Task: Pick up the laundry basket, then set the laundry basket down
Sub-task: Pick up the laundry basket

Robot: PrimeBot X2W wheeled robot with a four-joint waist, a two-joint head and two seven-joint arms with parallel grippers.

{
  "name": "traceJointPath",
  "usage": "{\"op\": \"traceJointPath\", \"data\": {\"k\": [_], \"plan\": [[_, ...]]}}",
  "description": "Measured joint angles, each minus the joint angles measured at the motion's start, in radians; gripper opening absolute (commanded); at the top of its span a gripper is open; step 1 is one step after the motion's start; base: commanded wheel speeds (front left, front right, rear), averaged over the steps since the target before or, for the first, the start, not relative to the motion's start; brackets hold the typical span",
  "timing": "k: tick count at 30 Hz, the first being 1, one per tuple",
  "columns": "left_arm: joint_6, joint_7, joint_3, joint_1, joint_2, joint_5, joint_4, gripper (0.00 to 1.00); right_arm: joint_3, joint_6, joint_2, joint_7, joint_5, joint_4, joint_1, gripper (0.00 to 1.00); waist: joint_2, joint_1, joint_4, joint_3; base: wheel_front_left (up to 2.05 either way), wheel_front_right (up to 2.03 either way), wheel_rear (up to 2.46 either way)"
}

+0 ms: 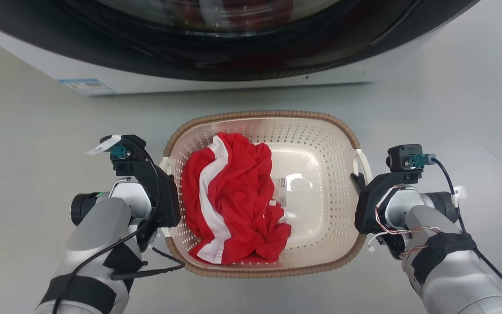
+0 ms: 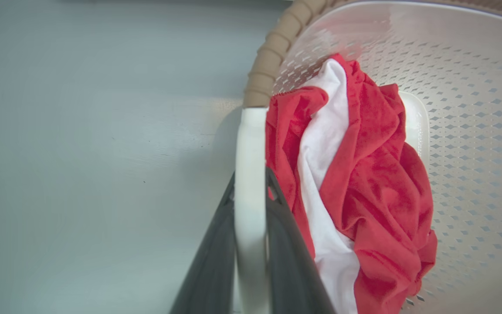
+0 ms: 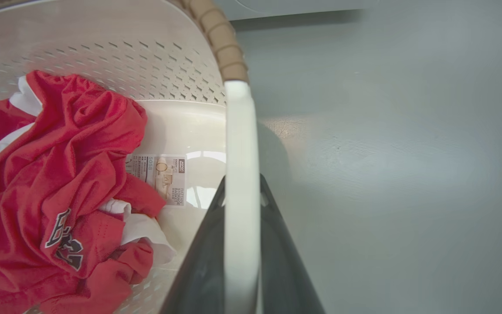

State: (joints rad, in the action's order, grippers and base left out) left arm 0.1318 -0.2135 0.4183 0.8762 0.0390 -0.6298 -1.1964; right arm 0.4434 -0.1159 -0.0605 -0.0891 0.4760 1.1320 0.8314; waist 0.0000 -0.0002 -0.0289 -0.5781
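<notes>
Apparently the grasp is made and the lift itself is what remains. The laundry basket [image 1: 268, 114] is low over the grey floor [image 1: 37, 139], just in front of the washing machine [image 1: 216, 85], with a crumpled red-and-white shirt [image 1: 233, 196] lying in its left half. The left claw [image 2: 251, 175] pinches the white left handle [image 2: 250, 139], with one dark finger against each side of it. The right claw [image 3: 242, 179] pinches the right handle [image 3: 241, 126] the same way. Whether the basket's bottom is clear of the floor I cannot tell; it looks level, with shadow close under its rim. By my reading, taking hold of both handles is done, while raising the basket evenly and setting it down are left.
</notes>
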Motion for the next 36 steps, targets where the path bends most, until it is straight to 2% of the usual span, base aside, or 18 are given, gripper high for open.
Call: {"op": "traceJointPath", "data": {"k": [19, 36], "plan": [[0.000, -0.192, 0.014, -0.025, 0.008, -0.093, -0.031, 0.00, 0.064, -0.007, 0.001, -0.189, 0.148, 0.013, -0.032, 0.00, 0.0000, 0.0000, -0.001, 0.212, 0.00, 0.00, 0.00], [-0.001, -0.318, 0.015, -0.050, 0.019, -0.155, -0.048, 0.00, 0.104, -0.007, 0.000, -0.319, 0.222, 0.021, -0.042, 0.00, -0.0001, 0.0001, -0.008, 0.364, 0.00, 0.00, 0.00]]}}
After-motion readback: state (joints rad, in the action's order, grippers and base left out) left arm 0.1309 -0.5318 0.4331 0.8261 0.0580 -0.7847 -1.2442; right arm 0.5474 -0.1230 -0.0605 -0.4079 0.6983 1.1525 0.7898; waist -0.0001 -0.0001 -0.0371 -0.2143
